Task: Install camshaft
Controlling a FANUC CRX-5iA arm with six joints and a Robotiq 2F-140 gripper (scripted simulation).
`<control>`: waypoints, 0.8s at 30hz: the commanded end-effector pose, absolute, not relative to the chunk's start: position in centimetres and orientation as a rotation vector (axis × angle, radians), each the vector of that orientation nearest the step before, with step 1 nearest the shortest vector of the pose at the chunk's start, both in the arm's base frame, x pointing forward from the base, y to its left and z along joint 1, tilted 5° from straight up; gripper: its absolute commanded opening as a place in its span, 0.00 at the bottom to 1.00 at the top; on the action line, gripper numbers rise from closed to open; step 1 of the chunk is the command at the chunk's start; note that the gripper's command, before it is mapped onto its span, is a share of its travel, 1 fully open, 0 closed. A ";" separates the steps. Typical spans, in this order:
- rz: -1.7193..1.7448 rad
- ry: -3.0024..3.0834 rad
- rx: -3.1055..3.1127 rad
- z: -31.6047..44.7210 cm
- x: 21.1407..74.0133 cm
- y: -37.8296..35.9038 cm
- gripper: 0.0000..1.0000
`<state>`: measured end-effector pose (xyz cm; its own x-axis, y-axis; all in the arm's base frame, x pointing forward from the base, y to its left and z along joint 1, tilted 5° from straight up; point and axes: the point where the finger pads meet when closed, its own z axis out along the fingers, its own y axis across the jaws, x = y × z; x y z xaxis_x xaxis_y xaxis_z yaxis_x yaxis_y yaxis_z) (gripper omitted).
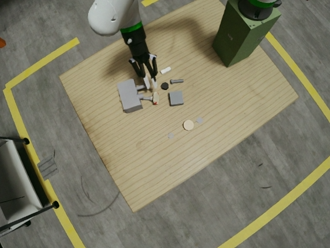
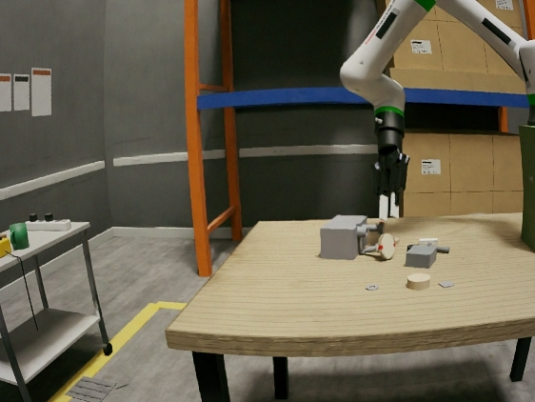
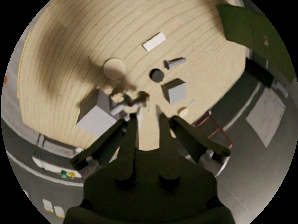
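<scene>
Warehouse surroundings frame the workspace: an orange rack upright [image 2: 192, 143], stacked cardboard boxes [image 2: 457, 52] and a grey floor marked with yellow tape [image 1: 41, 63]. A wooden table [image 1: 205, 141] carries all parts. The arm rises from a green pedestal [image 1: 243, 32], cut off at the frame edge in both the top and exterior views.

The engine case [image 1: 129, 95], a grey block, stands upright near the table's far side. Two shafts project from its front. The camshaft [image 1: 155, 98] lies against the lower one; its tan gear tilts, with red marks visible, but individual teeth and any small gear are too small to resolve. Whether the shaft is seated in a bearing cannot be determined.

The gripper [image 1: 150, 83] hangs above the case front, well clear of the table, fingers drawn nearly together and pinching nothing. The wrist view is heavily distorted; the fingers block the area directly beneath.

Loose items nearby: a white bar [image 1: 165, 70], a black hexagonal piece [image 1: 164, 86], a grey bolt [image 1: 177, 81], a grey block [image 1: 176, 98], a tan disc [image 1: 188, 124], a washer [image 1: 170, 135] and a small grey plate [image 1: 199, 120].
</scene>
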<state>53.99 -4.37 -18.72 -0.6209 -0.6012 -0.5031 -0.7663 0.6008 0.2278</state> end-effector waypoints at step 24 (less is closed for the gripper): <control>0.605 2.454 -1.099 -18.9 54.1 -4.2 0.29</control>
<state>54.03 -4.24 -18.92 -0.6209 -0.6012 -0.5031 -0.7663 0.6008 0.2278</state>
